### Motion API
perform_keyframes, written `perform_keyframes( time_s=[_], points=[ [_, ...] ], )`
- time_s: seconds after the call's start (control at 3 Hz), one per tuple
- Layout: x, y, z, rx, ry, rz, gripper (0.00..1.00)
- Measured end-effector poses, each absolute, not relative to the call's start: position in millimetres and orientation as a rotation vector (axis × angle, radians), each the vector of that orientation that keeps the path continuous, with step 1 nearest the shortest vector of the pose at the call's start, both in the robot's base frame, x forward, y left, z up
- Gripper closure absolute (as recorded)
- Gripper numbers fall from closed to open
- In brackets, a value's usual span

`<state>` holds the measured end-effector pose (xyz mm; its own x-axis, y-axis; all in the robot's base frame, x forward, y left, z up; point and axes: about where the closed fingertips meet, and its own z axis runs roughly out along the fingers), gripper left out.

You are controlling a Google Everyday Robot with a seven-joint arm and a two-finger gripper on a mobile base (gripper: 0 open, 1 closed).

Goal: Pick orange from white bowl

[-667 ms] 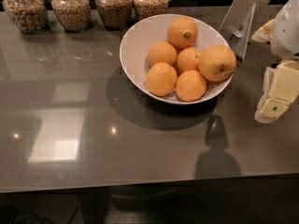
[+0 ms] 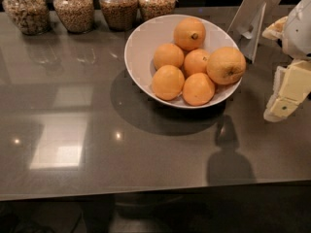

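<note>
White bowl (image 2: 145, 45), glossy, cradles rough orange (image 2: 226, 65); gripper (image 2: 279, 106) at right.

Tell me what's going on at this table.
The job is to take the orange out of the white bowl, and it has not been picked yet. The gripper hangs at the right edge of the view, beside the bowl and apart from it, holding no fruit. The orange, the biggest fruit there, lies against the bowl's right rim. Four jars stand at the back of the table.

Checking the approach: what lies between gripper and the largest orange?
Camera view: only white bowl rim and bare table between orange and gripper at right edge.
</note>
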<state>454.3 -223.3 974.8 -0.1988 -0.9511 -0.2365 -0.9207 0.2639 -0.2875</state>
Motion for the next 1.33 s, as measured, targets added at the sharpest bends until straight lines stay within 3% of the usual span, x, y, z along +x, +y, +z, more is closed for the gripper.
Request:
perform_keyframes(
  time_s=[1.0, 1.33],
  points=[
    [536.7, -227.5, 966.3, -1.667, 1.938, -0.110, 0.02],
    [550.9, -221.6, 954.6, -1.650, 1.919, -0.050, 0.13]
  ],
)
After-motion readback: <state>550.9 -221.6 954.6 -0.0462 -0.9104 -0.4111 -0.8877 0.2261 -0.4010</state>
